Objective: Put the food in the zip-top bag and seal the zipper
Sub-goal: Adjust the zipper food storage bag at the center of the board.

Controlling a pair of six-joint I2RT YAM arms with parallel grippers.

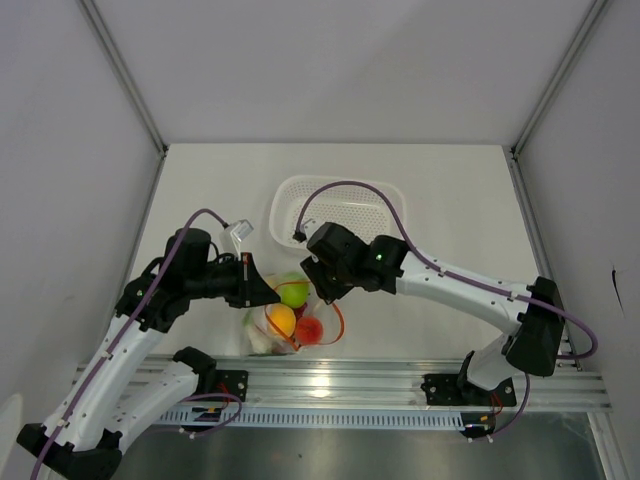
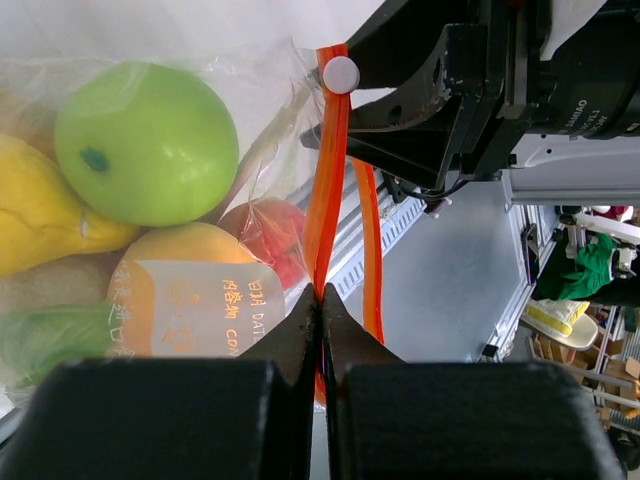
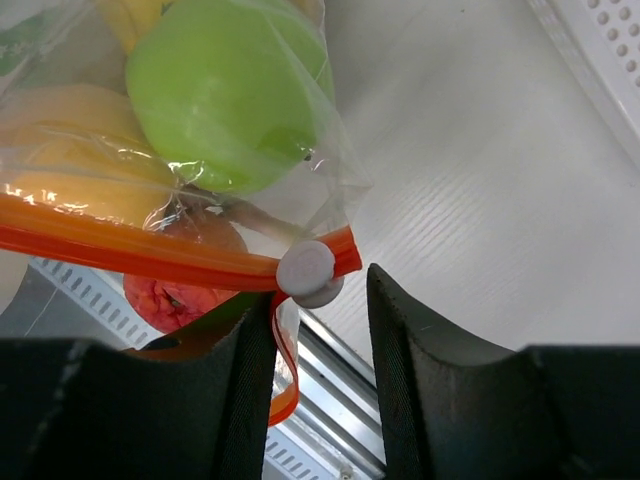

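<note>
**Filled Bag Gripped by Its Zipper Between Both Arms**

Just past the aluminium rail [image 1: 400, 385] that carries the arm bases, the zip-top bag [image 1: 262, 338] is at the near edge of the white table [image 1: 450, 200]. It bulges with food: an orange [image 1: 281, 320], a red fruit [image 1: 310, 331] and a green apple [image 1: 293, 292]. The left wrist view also shows a lemon [image 2: 30, 215] pressed against the apple.

The left gripper [image 2: 320, 295] is clamped on the zipper [image 2: 328, 170], its jaws meeting with the red-orange strip pinched between them. Farther along the strip is the white slider [image 3: 308, 272]. The right gripper [image 3: 320, 290] stands there with its jaws narrowly parted. The slider lies in the gap, touching one finger and clear of the other.

Beyond both grippers, the white perforated basket [image 1: 340, 210] rests on the table, near the right arm's wrist.
</note>
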